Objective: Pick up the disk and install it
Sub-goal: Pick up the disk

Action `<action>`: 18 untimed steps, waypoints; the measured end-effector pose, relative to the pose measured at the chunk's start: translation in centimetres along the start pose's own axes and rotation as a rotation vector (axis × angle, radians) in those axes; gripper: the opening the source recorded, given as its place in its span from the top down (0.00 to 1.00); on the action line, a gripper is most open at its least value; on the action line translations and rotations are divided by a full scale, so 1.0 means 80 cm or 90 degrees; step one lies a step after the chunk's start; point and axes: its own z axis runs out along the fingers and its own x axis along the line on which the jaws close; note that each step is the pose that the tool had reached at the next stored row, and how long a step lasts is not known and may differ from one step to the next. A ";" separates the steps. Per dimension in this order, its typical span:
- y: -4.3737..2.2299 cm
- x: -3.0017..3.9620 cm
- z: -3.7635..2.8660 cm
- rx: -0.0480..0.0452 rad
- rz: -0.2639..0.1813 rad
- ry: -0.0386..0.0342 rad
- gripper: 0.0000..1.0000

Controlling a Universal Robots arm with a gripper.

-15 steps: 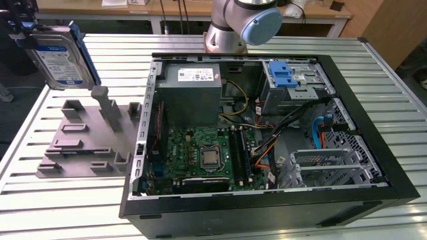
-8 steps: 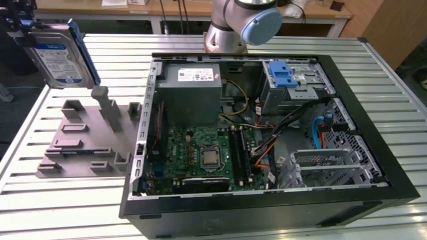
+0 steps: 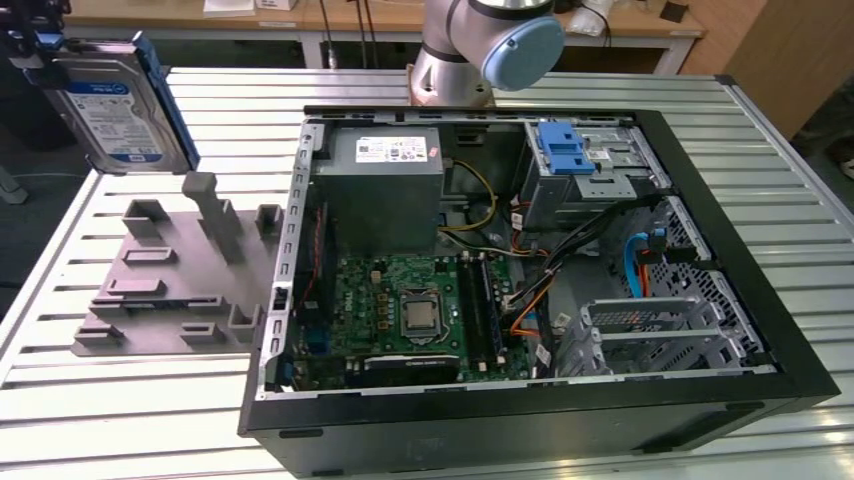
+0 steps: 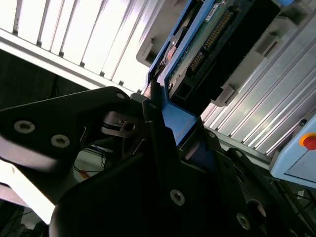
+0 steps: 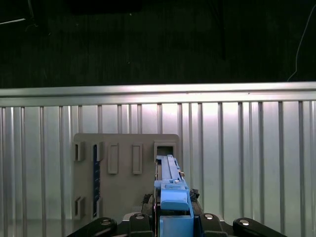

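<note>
**Above the grey holder [image 3: 174,285], the disk [image 3: 118,105] hangs in the gripper [image 3: 51,45]**

At the exterior view's far left, well apart from the open computer case [image 3: 747,330], the disk hangs upright in the air with its blue-and-white label facing the camera. It is clear of the slotted grey holder that lies below it on the slatted metal table [image 3: 107,420]. The jaws are pinching the disk by one end of its blue plastic frame. In the second wrist view the dark fingers [image 4: 153,123] bear on that blue edge, with the drive's green circuit board and connector running away from them. Holding the frame, as I judge it, keeps the fingers off the label and the board and leaves the long sides free for sliding into a bay.

In the first wrist view the disk [image 5: 170,177] appears edge-on, standing out from the gripper [image 5: 174,217] over the holder's empty slots [image 5: 165,148]. None of them has the drive in it.

Inside the case, the drive cage [image 3: 607,170] with its blue latch [image 3: 563,148] sits at the far corner beside the power supply [image 3: 380,190]. Judging by this, the pick-up is done and the installing is not.
</note>
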 end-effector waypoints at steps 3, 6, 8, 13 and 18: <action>0.0000 0.0001 -0.0025 0.0001 0.000 0.0000 0.64; 0.0000 0.0001 -0.0048 0.0001 0.000 0.0000 0.64; 0.0000 0.0001 -0.0062 0.0002 0.000 0.0000 0.64; -0.0001 0.0002 -0.0100 0.0004 0.000 0.0000 0.64; -0.0001 0.0002 -0.0137 0.0005 0.000 0.0000 0.64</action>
